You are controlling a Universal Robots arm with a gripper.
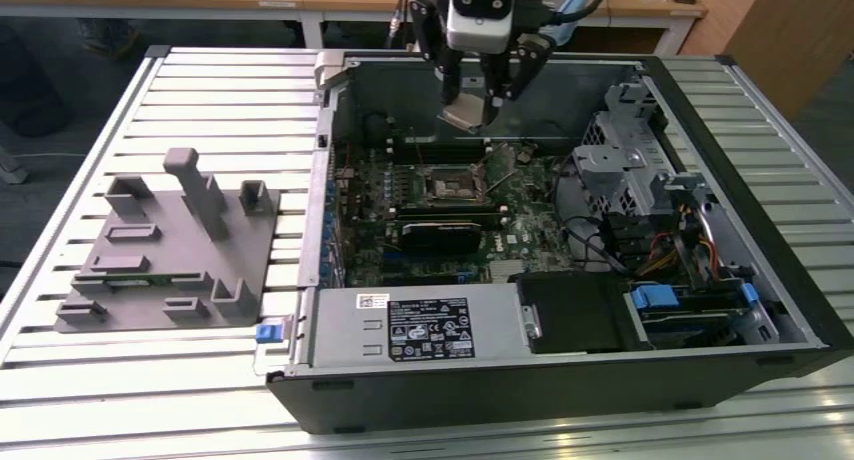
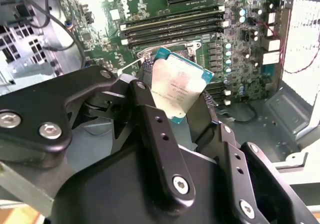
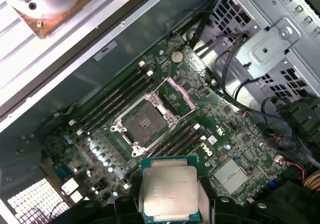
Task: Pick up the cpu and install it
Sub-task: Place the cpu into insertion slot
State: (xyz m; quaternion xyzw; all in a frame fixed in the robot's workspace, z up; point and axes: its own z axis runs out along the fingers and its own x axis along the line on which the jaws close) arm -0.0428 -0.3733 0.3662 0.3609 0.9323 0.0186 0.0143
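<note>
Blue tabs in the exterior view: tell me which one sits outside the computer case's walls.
The blue tab at the case's corner on the exterior view's left, over the slatted table; the other two tabs sit inside by the drive bays.

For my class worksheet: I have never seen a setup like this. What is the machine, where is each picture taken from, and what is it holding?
It is a robot arm ending in a pincer. The exterior view looks from off the arm at a slatted table bearing an open computer case and a grey fixture. Both wrist views come from cameras riding on the arm, looking into the case. The pincer is shut on the cpu, a flat silvery chip, held above the motherboard, whose socket is empty.
</note>
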